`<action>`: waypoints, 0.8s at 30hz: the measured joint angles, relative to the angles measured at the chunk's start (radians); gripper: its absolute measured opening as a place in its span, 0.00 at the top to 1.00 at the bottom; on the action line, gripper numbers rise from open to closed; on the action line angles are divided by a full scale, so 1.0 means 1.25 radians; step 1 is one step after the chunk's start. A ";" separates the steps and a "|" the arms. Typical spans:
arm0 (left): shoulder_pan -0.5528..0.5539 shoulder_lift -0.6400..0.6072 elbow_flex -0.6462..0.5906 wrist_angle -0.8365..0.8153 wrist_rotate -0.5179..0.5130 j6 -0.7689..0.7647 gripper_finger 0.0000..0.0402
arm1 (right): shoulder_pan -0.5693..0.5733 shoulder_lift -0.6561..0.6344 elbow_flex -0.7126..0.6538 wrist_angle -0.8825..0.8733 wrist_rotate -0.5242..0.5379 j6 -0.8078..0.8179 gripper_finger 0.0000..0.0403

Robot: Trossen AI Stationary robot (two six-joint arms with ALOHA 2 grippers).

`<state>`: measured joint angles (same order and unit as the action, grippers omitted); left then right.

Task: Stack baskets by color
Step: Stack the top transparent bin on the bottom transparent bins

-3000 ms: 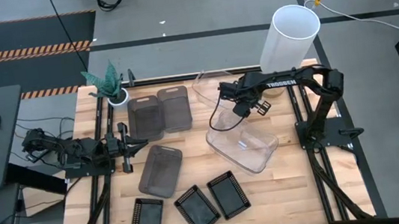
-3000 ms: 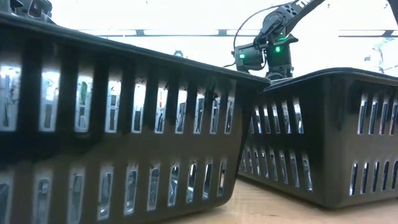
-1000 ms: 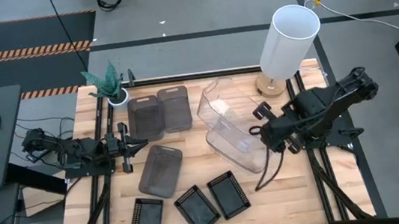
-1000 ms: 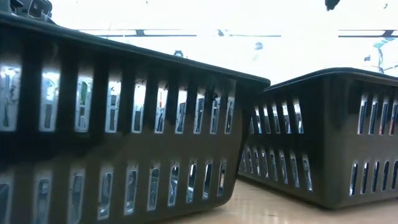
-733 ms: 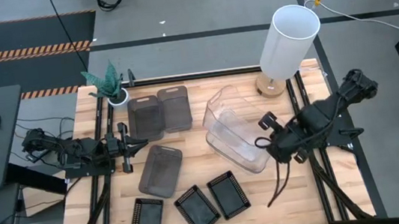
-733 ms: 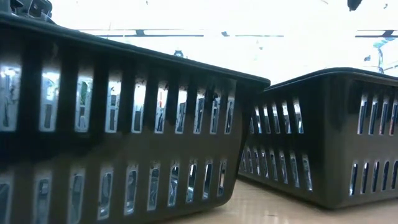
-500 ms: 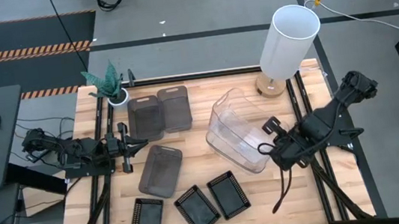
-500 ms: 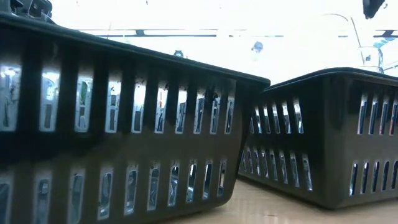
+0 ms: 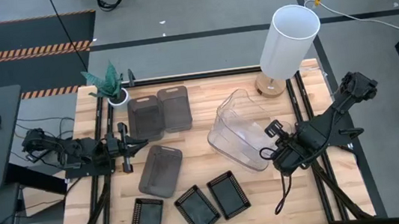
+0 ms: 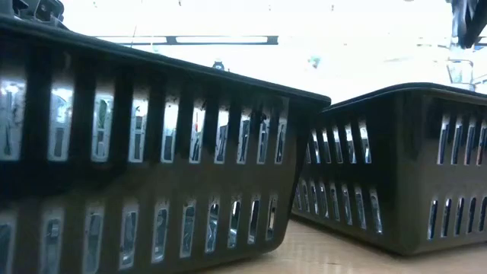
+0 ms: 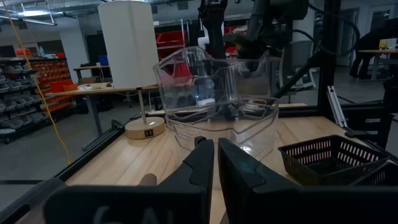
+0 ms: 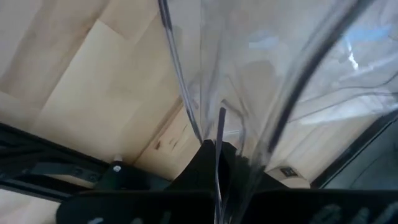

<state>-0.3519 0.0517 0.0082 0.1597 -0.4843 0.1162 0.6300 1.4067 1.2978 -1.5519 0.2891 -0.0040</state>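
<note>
My right gripper [image 9: 272, 143] is shut on a large clear basket [image 9: 236, 117] and holds it tilted above another clear basket [image 9: 252, 155] that lies on the table. The left wrist view shows the held basket [image 11: 208, 81] over the lower one [image 11: 227, 124]. Two grey-brown baskets [image 9: 146, 118] [image 9: 175, 107] lie at the far left and a third [image 9: 161, 169] nearer. Three small black baskets [image 9: 145, 218] [image 9: 197, 208] [image 9: 228, 194] sit along the near edge. My left gripper [image 9: 137, 142] waits at the table's left side, shut, with nothing in it. My right gripper pinches the clear basket's thin wall at its rim [image 12: 219, 127], which runs between the two fingers. The fingers come from above, pointing steeply down. The basket hangs tilted, its lower part reaching into the clear basket beneath; whether the two touch I cannot tell.
A white cylindrical lamp [image 9: 289, 38] stands at the far right corner. A small potted plant [image 9: 110, 84] stands at the far left. In the low view two black baskets [image 10: 152, 152] [image 10: 396, 160] block most of the sight. Bare wood [image 9: 269, 194] shows at the near right.
My right gripper has gone up and toward the table's near right with the clear basket. The basket has come from the far middle to over the clear basket on the table, still tilted.
</note>
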 joint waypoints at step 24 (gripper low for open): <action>0.000 0.000 0.000 0.000 0.000 0.000 0.92 | 0.021 0.000 -0.032 -0.007 0.022 -0.186 0.97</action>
<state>-0.3521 0.0519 0.0080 0.1598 -0.4843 0.1166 0.6567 1.4071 1.2583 -1.5601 0.3160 -0.2362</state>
